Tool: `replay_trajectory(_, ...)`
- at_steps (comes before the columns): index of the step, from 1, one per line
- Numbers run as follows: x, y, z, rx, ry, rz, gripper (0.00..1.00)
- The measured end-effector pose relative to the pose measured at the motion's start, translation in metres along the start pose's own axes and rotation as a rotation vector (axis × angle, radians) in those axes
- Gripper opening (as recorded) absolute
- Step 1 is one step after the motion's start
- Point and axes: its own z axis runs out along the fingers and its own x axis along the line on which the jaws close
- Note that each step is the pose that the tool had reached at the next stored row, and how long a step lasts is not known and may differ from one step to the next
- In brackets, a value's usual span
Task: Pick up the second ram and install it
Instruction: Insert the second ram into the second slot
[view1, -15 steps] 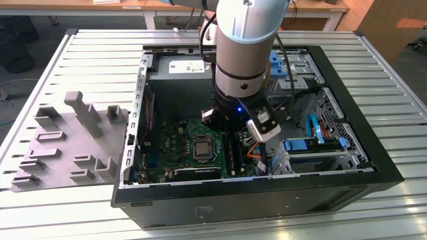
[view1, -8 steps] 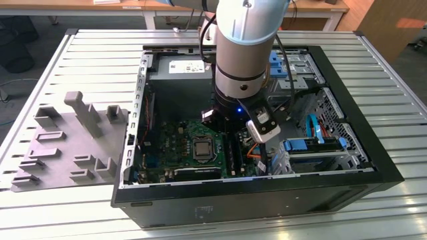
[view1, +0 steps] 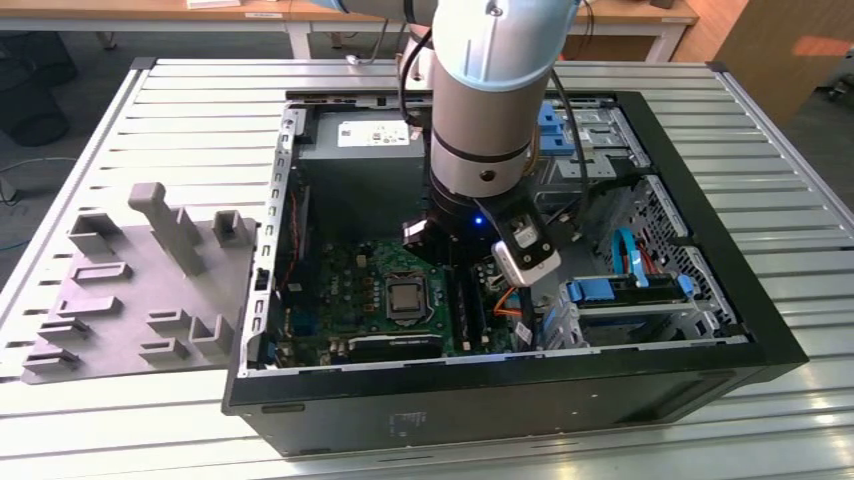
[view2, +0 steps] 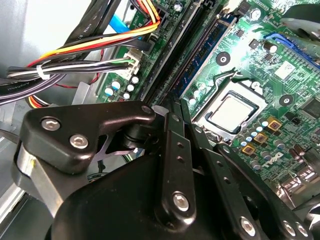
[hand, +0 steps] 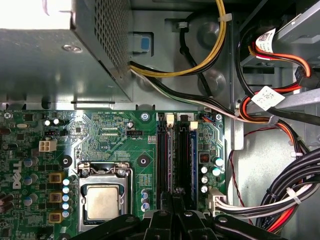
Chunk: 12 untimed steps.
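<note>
In the exterior view my gripper (view1: 461, 268) reaches down into the open computer case, over the memory slots of the green motherboard (view1: 358, 292). In the first wrist view the second ram (hand: 171, 150) stands on edge in a long black slot, a thin dark strip running away from my fingertips. The gripper (hand: 175, 196) has its fingers drawn together on the near end of that strip. In the second wrist view the gripper (view2: 178, 108) shows its tips almost touching above the black slots (view2: 192, 55). A bluish strip (hand: 193, 155) lies in a neighbouring slot.
The processor socket (hand: 102, 200) sits beside the slots. Bundles of coloured cables (hand: 280, 195) hang on the slots' other side, near the drive bay (view1: 627, 290). The power supply box (hand: 60, 55) is beyond the board. A grey moulded holder (view1: 134, 290) lies on the slatted table at the exterior view's left.
</note>
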Motion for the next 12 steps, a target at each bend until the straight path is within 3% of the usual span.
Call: replay_trajectory(12,0.0000,-0.0001,0.0011,-0.0019,-0.0001,0.000,0.12)
